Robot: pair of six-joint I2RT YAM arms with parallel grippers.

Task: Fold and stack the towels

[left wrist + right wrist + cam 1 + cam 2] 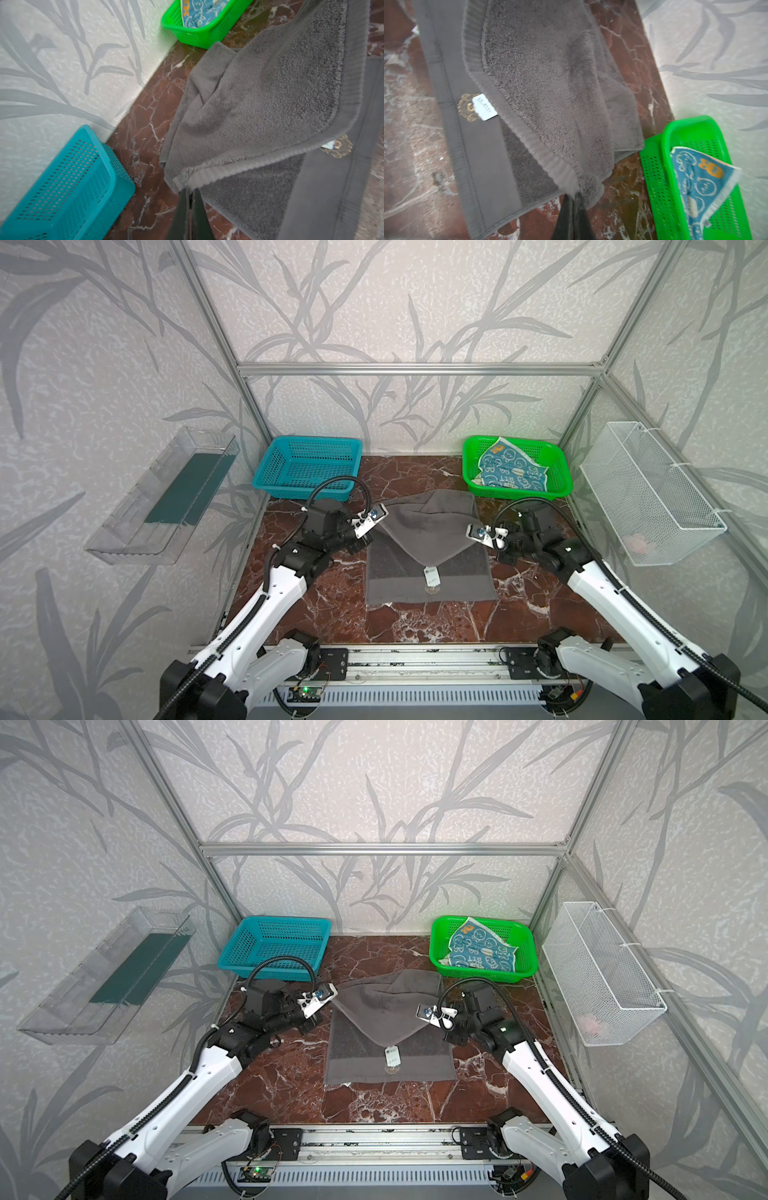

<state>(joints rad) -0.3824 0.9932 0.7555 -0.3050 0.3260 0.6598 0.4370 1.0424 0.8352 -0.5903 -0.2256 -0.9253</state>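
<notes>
The large dark grey towel lies in the middle of the marble table. Its near half is flat, with a white tag on it. Its far edge is raised and folded toward the front, sagging in a V between my grippers. My left gripper is shut on the raised edge's left corner. My right gripper is shut on its right corner. A teal-blue and cream printed towel lies crumpled in the green basket.
An empty blue basket stands at the back left, close behind my left arm. A white wire basket hangs on the right wall and a clear tray on the left wall. Bare marble shows in front of the grey towel.
</notes>
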